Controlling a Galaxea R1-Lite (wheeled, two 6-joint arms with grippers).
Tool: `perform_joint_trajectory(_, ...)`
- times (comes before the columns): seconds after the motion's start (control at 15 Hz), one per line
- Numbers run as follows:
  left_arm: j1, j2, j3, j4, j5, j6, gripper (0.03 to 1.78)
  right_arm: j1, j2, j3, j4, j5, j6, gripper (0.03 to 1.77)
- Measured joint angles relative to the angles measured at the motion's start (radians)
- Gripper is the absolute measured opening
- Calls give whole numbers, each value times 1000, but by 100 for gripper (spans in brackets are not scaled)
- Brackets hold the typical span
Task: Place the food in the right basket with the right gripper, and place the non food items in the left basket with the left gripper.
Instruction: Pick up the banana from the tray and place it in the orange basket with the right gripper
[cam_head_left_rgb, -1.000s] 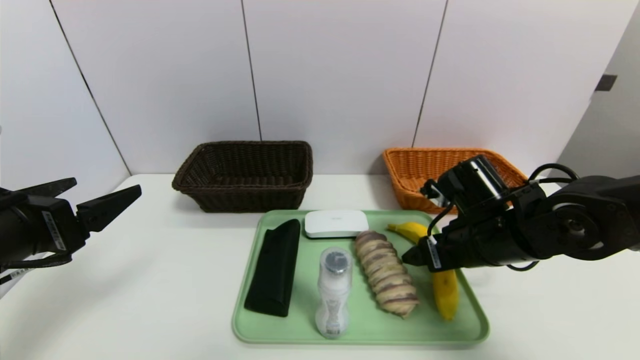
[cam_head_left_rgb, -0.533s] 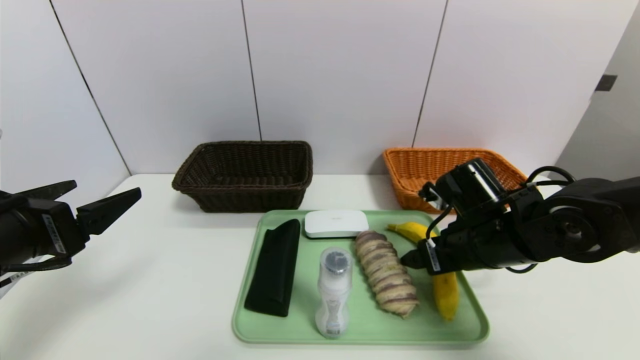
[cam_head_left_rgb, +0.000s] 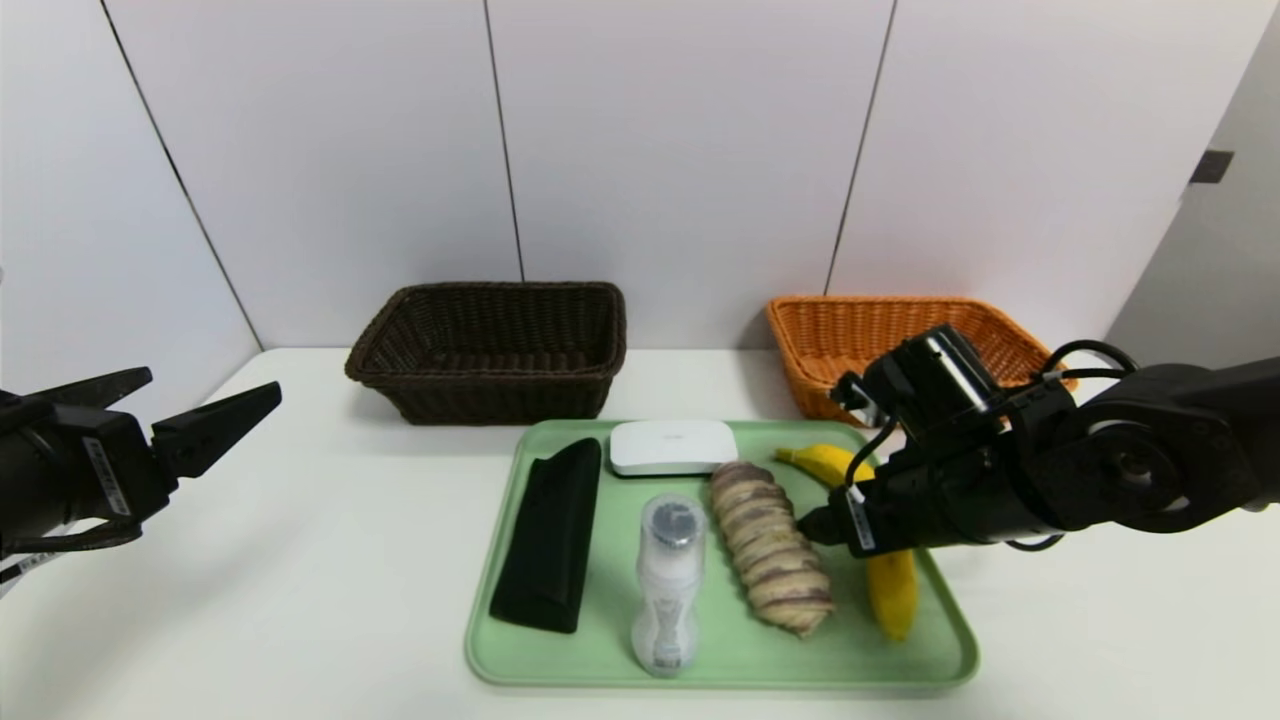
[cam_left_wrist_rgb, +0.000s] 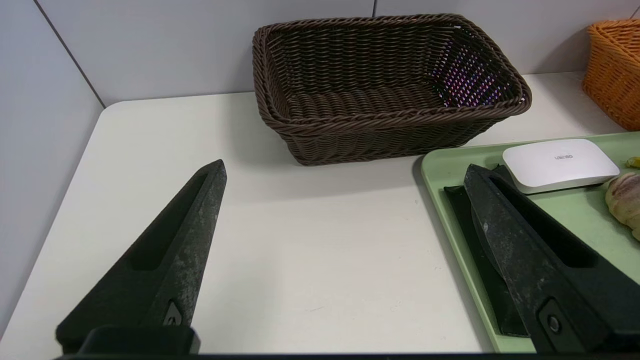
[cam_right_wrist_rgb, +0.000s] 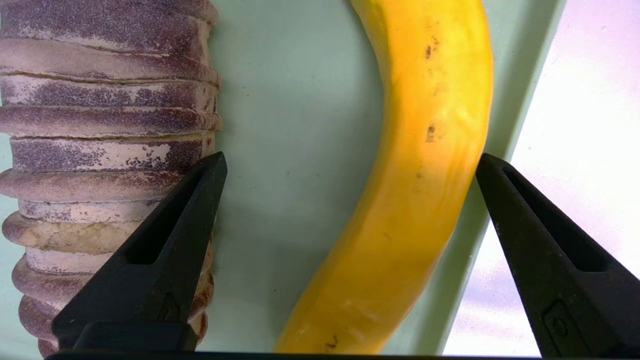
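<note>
Lowered slightly, right end effector (cam_right_wrist_rgb: 350, 165) straddles banana (cam_right_wrist_rgb: 425, 150), fingers spread.

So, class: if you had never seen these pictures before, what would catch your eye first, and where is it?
Probably the pale green tray at the front of the white table, where the right gripper hangs with its jaws open astride the yellow banana, beside the striped bread loaf. Behind stand two empty baskets, the dark brown basket on the left and the orange basket on the right.
</note>
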Motion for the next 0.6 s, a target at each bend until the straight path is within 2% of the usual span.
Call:
perform_joint_trajectory(0.2, 0, -3, 0, 1, 0, 0, 169, -2, 5, 3, 8, -4, 4, 116)
perform_joint_trajectory(0.47, 0, -4, 0, 1, 0, 0, 169, 0, 8, 10, 3, -4, 5, 70)
perform_joint_trajectory(0.53, 0, -4, 0, 0, 0, 0, 169, 0, 8, 11, 1, -3, 5, 47)
perform_joint_trajectory(0.6, 0, -4, 0, 0, 0, 0, 169, 0, 7, 13, -2, -4, 5, 48)
